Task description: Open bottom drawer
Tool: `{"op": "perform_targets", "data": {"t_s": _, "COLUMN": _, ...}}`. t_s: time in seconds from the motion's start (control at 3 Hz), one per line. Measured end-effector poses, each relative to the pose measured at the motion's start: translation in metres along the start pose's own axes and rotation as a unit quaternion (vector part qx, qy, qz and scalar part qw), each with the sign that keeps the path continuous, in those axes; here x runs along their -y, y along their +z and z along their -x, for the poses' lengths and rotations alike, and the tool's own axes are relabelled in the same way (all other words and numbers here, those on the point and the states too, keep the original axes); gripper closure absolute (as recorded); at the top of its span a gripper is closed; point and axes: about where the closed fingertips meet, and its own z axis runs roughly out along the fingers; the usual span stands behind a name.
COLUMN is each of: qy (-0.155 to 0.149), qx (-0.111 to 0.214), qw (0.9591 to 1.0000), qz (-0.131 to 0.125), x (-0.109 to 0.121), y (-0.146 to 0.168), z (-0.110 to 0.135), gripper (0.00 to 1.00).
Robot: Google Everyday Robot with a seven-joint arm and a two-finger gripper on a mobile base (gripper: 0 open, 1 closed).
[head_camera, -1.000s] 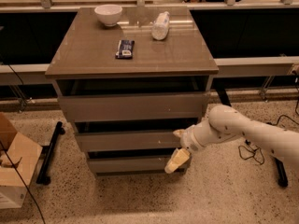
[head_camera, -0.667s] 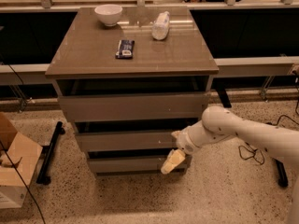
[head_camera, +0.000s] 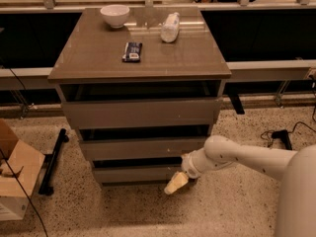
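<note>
hand (head_camera: 176, 182) | just beside bottom drawer (head_camera: 131, 174) front, right end | grip: cannot tell

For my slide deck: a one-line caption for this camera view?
Gripper low at the right end of the bottom drawer; bowl, bottle and packet on the cabinet top.

The pincer (head_camera: 176, 182) covers the right corner of the bottom drawer (head_camera: 133, 174); a cardboard box (head_camera: 17, 174) is cropped left.
</note>
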Motion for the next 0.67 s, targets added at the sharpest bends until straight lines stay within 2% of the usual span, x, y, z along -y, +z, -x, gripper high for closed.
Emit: {"op": "perform_targets", "data": {"t_s": 0.67, "qy": 0.052, "qx": 0.015, "qw": 0.9985, "qz": -0.008, "x": 0.022, "y": 0.059, "z": -0.036, "gripper": 0.0}}
